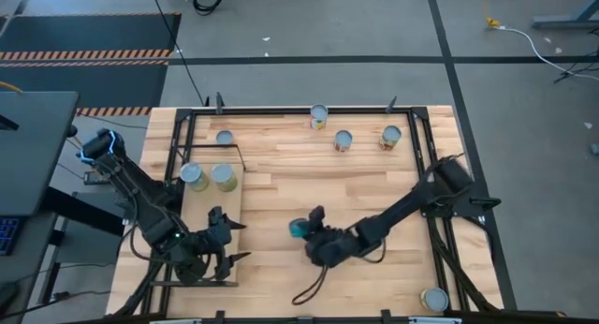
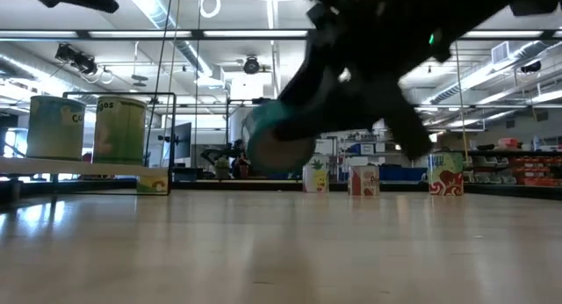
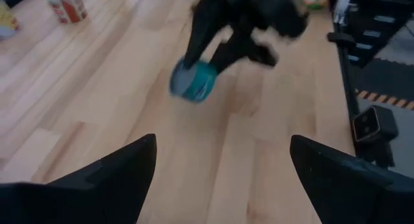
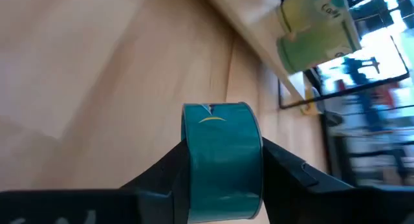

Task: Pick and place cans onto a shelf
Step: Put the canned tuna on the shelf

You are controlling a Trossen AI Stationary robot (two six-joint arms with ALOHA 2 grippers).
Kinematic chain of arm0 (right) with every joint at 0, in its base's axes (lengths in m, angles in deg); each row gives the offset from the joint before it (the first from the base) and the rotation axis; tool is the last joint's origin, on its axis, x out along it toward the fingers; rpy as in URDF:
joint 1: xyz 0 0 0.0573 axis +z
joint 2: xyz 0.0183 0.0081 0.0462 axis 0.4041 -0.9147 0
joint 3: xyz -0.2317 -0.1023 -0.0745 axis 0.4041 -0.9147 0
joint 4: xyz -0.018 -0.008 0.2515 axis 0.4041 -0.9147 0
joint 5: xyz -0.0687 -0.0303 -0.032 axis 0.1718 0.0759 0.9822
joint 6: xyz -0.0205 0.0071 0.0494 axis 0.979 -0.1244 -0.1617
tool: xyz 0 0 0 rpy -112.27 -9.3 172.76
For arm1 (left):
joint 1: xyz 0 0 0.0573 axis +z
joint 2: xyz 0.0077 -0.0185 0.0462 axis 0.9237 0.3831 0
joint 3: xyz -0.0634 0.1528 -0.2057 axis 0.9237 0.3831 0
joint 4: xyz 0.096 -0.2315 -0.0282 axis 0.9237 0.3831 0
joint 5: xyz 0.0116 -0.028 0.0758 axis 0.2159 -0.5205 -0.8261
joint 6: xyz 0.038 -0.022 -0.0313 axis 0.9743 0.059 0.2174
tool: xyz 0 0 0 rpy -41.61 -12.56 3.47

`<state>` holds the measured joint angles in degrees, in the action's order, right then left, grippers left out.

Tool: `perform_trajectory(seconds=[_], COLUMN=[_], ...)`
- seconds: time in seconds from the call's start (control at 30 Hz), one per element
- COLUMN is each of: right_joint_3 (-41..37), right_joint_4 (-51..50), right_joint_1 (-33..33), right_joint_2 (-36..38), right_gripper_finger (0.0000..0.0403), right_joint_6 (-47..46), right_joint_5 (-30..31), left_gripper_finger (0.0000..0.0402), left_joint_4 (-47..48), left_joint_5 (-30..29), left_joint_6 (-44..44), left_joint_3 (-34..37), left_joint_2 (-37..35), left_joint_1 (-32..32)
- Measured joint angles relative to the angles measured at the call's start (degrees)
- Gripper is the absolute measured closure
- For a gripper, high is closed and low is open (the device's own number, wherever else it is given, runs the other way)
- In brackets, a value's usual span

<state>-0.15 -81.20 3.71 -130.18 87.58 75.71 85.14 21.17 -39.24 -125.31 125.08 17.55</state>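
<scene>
- Planked tabletop [image 1: 281, 188] carries the shelf [image 1: 211, 235] at its left, two cans [image 1: 208, 177] standing on it.
- Right gripper [image 1: 309, 230] clamps a teal can [image 4: 223, 160], lifted mid-table.
- Left gripper [image 1: 229, 242] hangs over the shelf, fingers spread, empty.

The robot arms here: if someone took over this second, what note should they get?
Right gripper: shut on a teal can, held above mid-table.
Left gripper: open, empty, over the near end of the shelf.
Done: two cans with yellow-green labels stand on the shelf.
Left: shelve the teal can, then the far-edge cans, one by the far-left frame, and one at the near right corner.
</scene>
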Motion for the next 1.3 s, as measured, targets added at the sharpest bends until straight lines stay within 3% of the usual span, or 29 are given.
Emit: perform_trajectory(seconds=[0.13, 0.23, 0.43, 0.63, 0.77, 0.97, 1.07, 1.2, 1.3], right_joint_3=[8.54, 15.08, 23.06, 23.68, 23.78, 23.7, 22.86, 18.35, 13.99], right_joint_4=[-1.57, -3.47, -5.74, -7.54, -7.63, -15.49, -21.02, -25.47, -26.01], right_joint_1=[-0.08, -1.04, -3.13, -3.46, -1.97, 0.8, 1.14, 1.14, 1.58], right_joint_2=[-8.34, -13.07, -17.9, -18.01, -16.1, -10.09, -5.55, 1.36, 6.0], right_gripper_finger=[0.0249, 0.0247, 0.0227, 0.0166, 0.0114, 0.0055, 0.0043, 0.004, 0.0042], right_joint_6=[4.47, 5.48, 4.7, -1.52, -3.44, -8.72, -13.64, -21.87, -27.94], right_joint_5=[4.76, 3.93, -4.37, -9.89, -10.19, -10.92, -11.41, -11.34, -9.79], left_gripper_finger=[0.0042, 0.0042, 0.0042, 0.0042, 0.0042, 0.0042, 0.0042, 0.0042, 0.0042], left_joint_4=[-2.92, -5.46, -6.35, -5.8, -5.86, -6.32, -6.49, -5.49, -5.79], left_joint_5=[0.73, 2.92, 3.29, 2.9, 2.9, 2.92, 3.98, 10.76, 12.68], left_joint_6=[4.71, 7.27, 7.36, 7.08, 7.09, 7.28, 5.95, 4.31, 5.88], left_joint_3=[0.04, 0.02, -0.03, 0.02, 0.0, 0.0, 0.0, 0.02, 0.0], left_joint_2=[0.37, 1.19, 2.02, 2.29, 3.45, 6.87, 8.68, 11.96, 14.36], left_joint_1=[1.02, 1.87, 2.14, 2.19, 2.84, 5.5, 8.41, 13.59, 16.34])
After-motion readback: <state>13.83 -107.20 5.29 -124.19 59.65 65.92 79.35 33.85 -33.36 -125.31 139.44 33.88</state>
